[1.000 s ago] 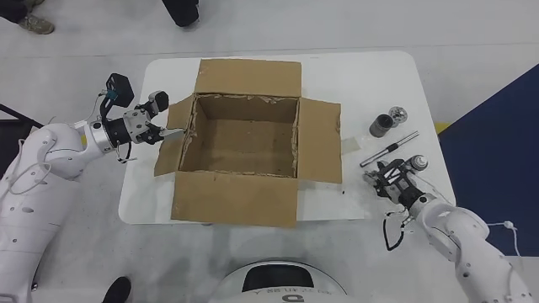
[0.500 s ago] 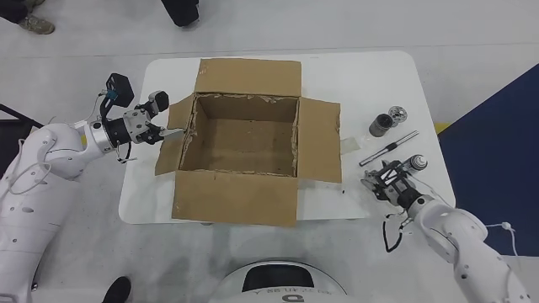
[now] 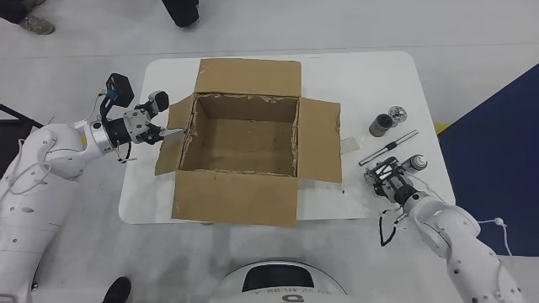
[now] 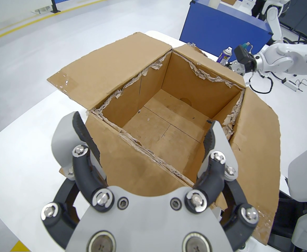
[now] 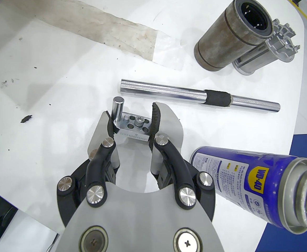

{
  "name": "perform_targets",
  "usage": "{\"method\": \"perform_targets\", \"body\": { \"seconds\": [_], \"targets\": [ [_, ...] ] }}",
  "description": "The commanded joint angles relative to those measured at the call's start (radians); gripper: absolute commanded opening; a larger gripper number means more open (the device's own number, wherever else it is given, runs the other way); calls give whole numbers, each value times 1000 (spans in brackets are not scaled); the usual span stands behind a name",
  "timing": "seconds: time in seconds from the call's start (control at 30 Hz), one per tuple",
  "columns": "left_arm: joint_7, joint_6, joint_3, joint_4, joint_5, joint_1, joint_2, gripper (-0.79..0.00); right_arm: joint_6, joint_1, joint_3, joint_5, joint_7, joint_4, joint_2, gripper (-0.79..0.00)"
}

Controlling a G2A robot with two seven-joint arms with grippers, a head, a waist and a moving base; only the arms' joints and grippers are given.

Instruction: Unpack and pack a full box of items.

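An open cardboard box (image 3: 244, 147) with nothing inside stands in the middle of the white table (image 3: 370, 76). My left gripper (image 3: 162, 133) is at its left flap; in the left wrist view it (image 4: 145, 127) is open, fingers astride the box's near wall (image 4: 142, 163). Near the table's front right corner, my right gripper (image 3: 387, 172) is shut on a small drilled metal block (image 5: 133, 132) with an upright pin (image 5: 117, 110); the block rests on or just above the table.
Beyond the block lie a chrome rod (image 5: 174, 94), a steel sleeve (image 5: 229, 43) and a cast aluminium part (image 5: 274, 45). A blue spray can (image 5: 248, 182) stands right beside the right gripper. A strip of used tape (image 5: 90, 24) lies between box and rod.
The right gripper has shifted slightly toward the rod and its forearm has swung a little. The left arm and box have not moved.
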Motion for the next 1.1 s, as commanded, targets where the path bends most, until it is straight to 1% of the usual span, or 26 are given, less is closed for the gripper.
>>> {"method": "perform_targets", "body": {
  "seconds": [0.0,0.07,0.23,0.37,0.43,0.73,0.8,0.83,0.9,0.93,0.97,1.0,1.03,1.07],
  "targets": [
    [0,0,0,0,0,0,0,0,-13,-16,17,6,-28,-13,1,-785],
    [0,0,0,0,0,0,0,0,-30,-40,43,17,-70,-34,2,-785],
    [0,0,0,0,0,0,0,0,-87,-100,119,93,-226,-96,3,-785],
    [0,0,0,0,0,0,0,0,-166,-115,157,185,-305,-125,2,-785],
    [0,0,0,0,0,0,0,0,-208,-122,170,217,-305,-123,3,-785],
    [0,0,0,0,0,0,0,0,-200,-119,167,226,-295,-118,2,-785],
    [0,0,0,0,0,0,0,0,-246,-90,156,258,-322,-152,0,-785],
    [0,0,0,0,0,0,0,0,-255,-72,146,265,-319,-164,0,-785],
    [0,0,0,0,0,0,0,0,-239,-12,109,293,-283,-215,-4,-785],
    [0,0,0,0,0,0,0,0,-233,25,78,296,-246,-248,-6,-785],
    [0,0,0,0,0,0,0,0,-206,62,47,296,-202,-267,-8,-785],
    [0,0,0,0,0,0,0,0,-178,97,4,287,-155,-294,-12,-785],
    [0,0,0,0,0,0,0,0,-173,138,-48,272,-101,-318,-15,-785],
    [0,0,0,0,0,0,0,0,-141,182,-95,255,-47,-321,-20,-785]
  ]
}}
